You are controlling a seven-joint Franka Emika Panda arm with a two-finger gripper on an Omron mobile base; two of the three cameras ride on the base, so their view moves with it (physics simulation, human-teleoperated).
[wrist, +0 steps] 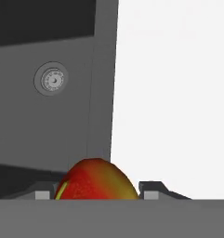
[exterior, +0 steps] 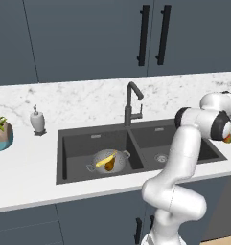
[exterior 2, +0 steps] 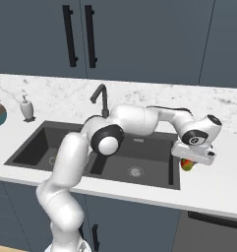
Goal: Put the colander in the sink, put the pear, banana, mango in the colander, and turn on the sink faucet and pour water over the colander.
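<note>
Gripper (exterior 2: 189,164) pinching mango (wrist: 95,180) at sink's (exterior: 64,158) right rim — colander (exterior: 107,160), pear and banana inside, lies in left basin; carry leftward.

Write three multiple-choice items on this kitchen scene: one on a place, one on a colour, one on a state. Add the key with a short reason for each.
1. Where is the colander?
A. in the left basin of the sink
B. in the right basin
C. on the counter by the soap bottle

2. What colour is the fruit between the gripper fingers?
A. plain brown
B. red-orange with yellow
C. all green

3. What is the state of the mango?
A. lying in the colander
B. lying free in the right basin
C. held by the gripper at the right edge of the sink

Key:
1 A, the left base view shows it on the left basin's floor, with the banana and pear in it.
2 B, the hand view shows the red-orange and yellow skin.
3 C, the fingers flank it, and the right base view shows it under the hand.
</note>
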